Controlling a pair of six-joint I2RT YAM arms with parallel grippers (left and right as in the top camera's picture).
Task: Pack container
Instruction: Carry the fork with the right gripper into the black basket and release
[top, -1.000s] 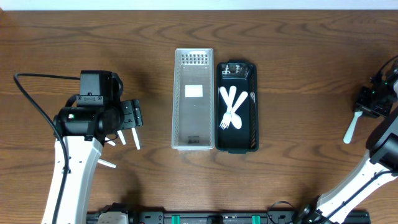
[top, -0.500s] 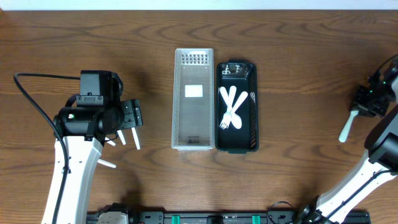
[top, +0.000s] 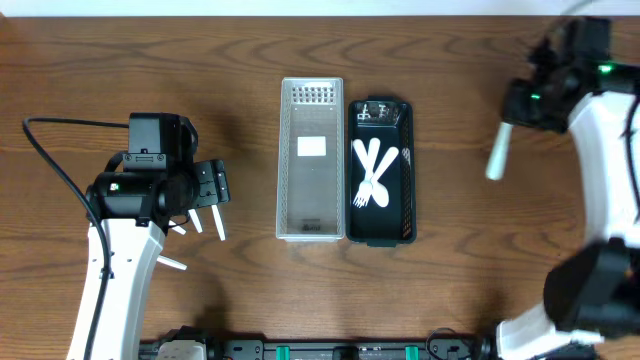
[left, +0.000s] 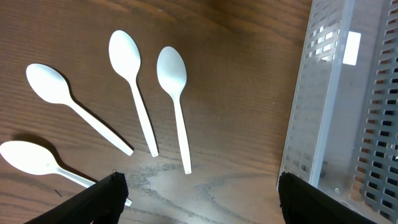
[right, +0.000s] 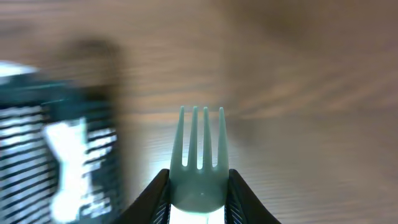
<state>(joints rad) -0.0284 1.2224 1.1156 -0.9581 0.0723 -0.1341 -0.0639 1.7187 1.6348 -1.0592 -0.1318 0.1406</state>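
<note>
The right pincer (right: 199, 202) is clamping a white fork (right: 200, 152) by its head, well right of the black tray (top: 351, 190). Before letting go, it should be lining the fork lengthwise over the cutlery (top: 375, 175) lying there. The left pincer (left: 199, 205) is hanging released above loose spoons (left: 174, 93) on the desk (left: 236, 74).
</note>
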